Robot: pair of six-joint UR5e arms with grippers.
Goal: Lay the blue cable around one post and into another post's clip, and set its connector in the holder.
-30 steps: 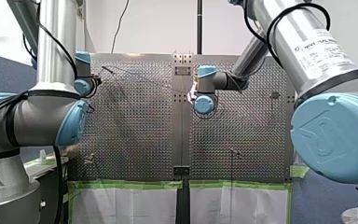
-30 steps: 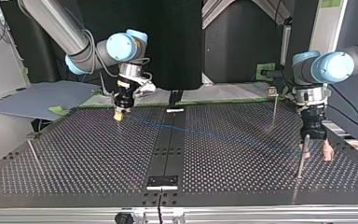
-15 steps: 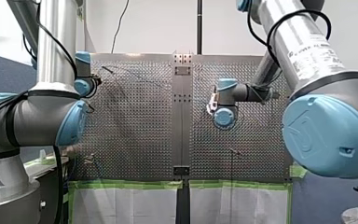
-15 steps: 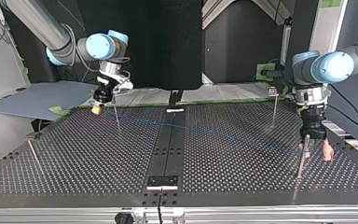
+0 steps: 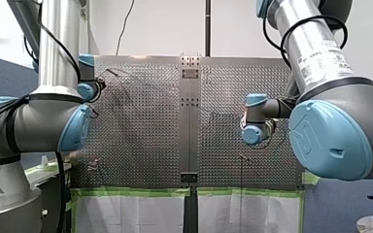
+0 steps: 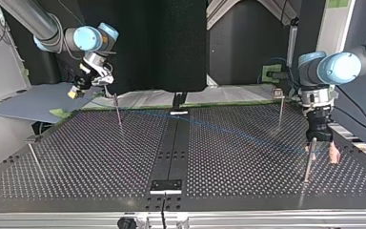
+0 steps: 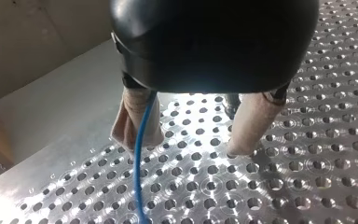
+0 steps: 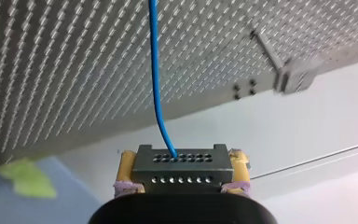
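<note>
Clamping the connector (image 8: 180, 170), my right gripper (image 8: 182, 159) hangs near a post (image 6: 118, 112); my left gripper (image 7: 189, 140), jaws apart, has the blue cable (image 7: 139, 158) beside one pad (image 7: 123, 119).

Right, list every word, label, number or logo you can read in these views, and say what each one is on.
The printed label on my right arm: lines of dark lettering, too blurred to read.
The raised mark on that arm's blue joint cap: too faint to read.
On the connector: rows of holes only, no text.
Nothing else carries writing.
</note>
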